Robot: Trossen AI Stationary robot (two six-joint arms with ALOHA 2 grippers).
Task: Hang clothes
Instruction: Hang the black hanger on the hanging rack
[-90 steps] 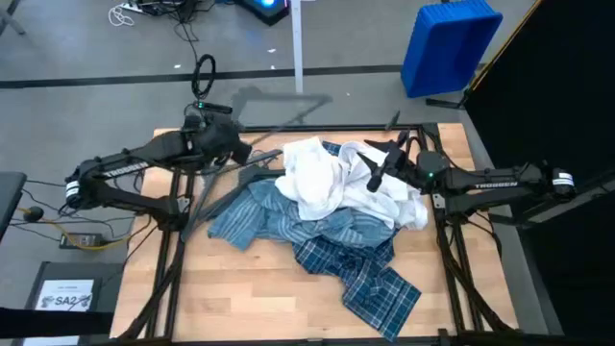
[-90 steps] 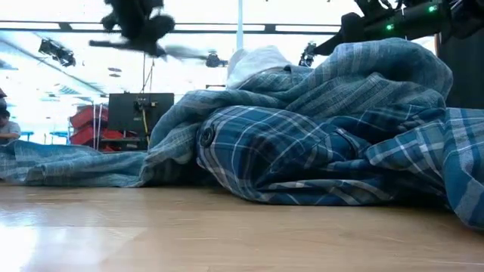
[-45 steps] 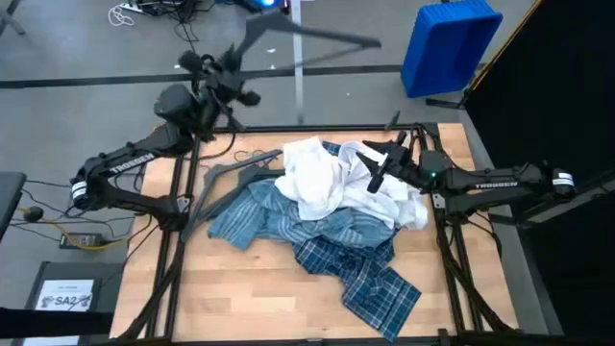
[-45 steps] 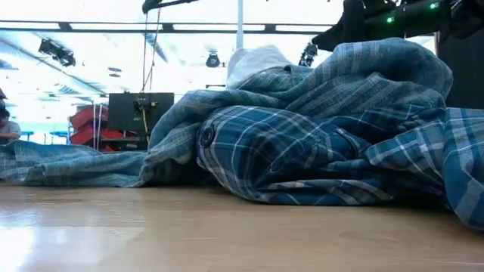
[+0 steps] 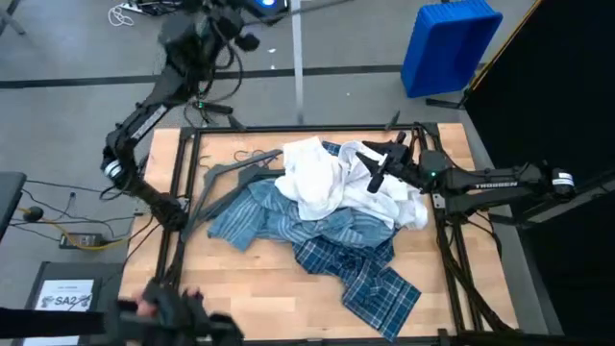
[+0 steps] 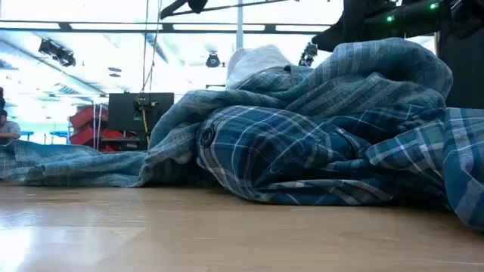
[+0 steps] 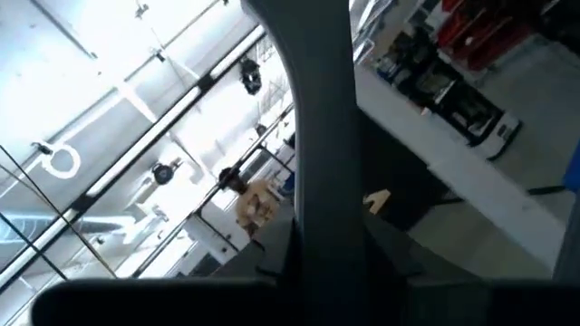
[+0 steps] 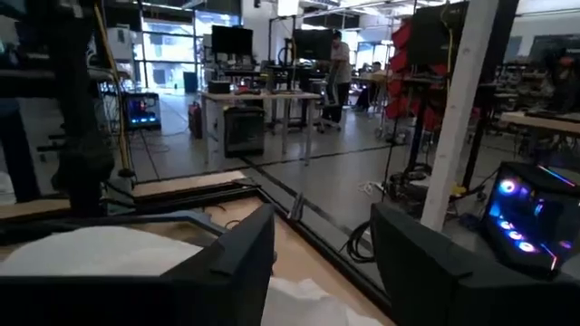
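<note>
The clothes lie heaped on the table: a white shirt [image 5: 317,183] on top, a light blue striped shirt [image 5: 259,213] at its left, and a darker blue plaid shirt [image 5: 370,274] toward the near edge. My left gripper [image 5: 226,14] is raised high beyond the table's far left corner, shut on a dark grey hanger [image 6: 227,6]. A second grey hanger [image 5: 223,178] lies on the table, its right part under the shirts. My right gripper [image 5: 375,165] hovers open just over the right part of the white shirt [image 8: 109,249]. My left gripper is shut on the hanger, whose grey bar [image 7: 313,136] runs straight out from between the fingers. Which part of the hanger this is cannot be told. The hanger is lifted clear, high over the table's far edge, with one arm [image 6: 249,4] nearly level.
A blue bin [image 5: 447,43] stands on the floor beyond the far right corner, and a white post [image 5: 300,48] rises behind the far edge. Black frame rails [image 5: 178,207] run along the table's sides. A dark blurred shape [image 5: 178,312] shows at the near left.
My left gripper has risen from the table's far left and swung up beyond the far edge, carrying the hanger, which is now clear of the table and high above it. A dark shape has come in at the near left.
</note>
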